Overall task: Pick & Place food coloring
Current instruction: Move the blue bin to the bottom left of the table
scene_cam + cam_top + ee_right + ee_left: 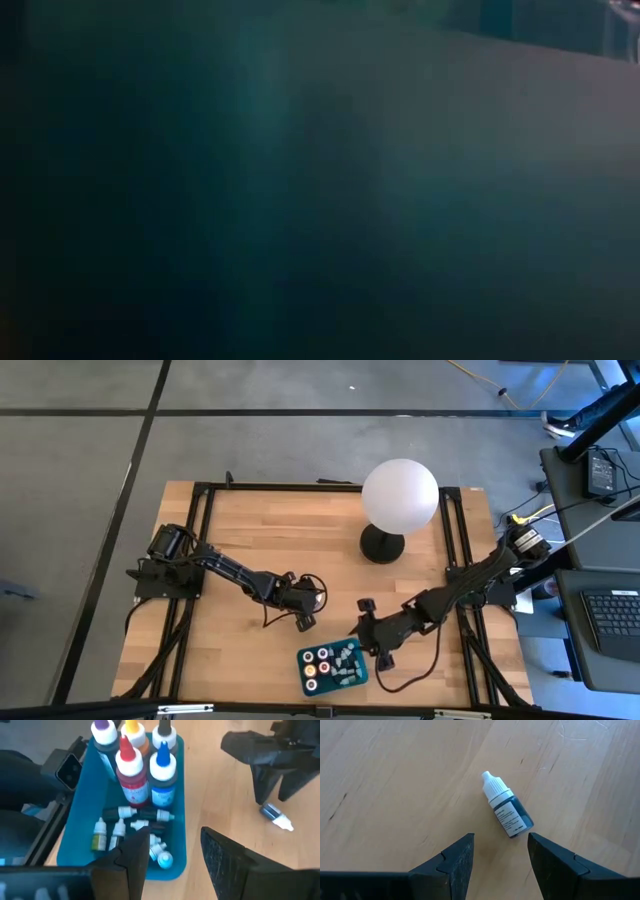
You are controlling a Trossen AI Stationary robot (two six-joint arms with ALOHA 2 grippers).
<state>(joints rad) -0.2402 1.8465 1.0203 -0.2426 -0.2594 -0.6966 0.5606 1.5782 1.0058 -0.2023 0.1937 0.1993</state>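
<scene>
A small dark blue food coloring bottle (pixel 507 805) with a white cap lies on its side on the wooden table. My left gripper (pixel 501 855) hovers open just over it, a finger on either side of its base end, touching nothing. The right wrist view shows the same bottle (pixel 277 816) below the left gripper (pixel 272 795). My right gripper (pixel 172 852) is open above the teal tray (pixel 80 827). The tray holds taller bottles standing upright (pixel 132 772) and several tiny white-capped ones lying flat (pixel 117 827). In the high view the tray (pixel 304 682) sits near the table's near edge, between both grippers.
A white globe lamp (pixel 400 495) on a black base stands toward the far side of the table. Black frame rails (pixel 455 550) run along the table's left and right sides. The low view is dark and shows nothing usable.
</scene>
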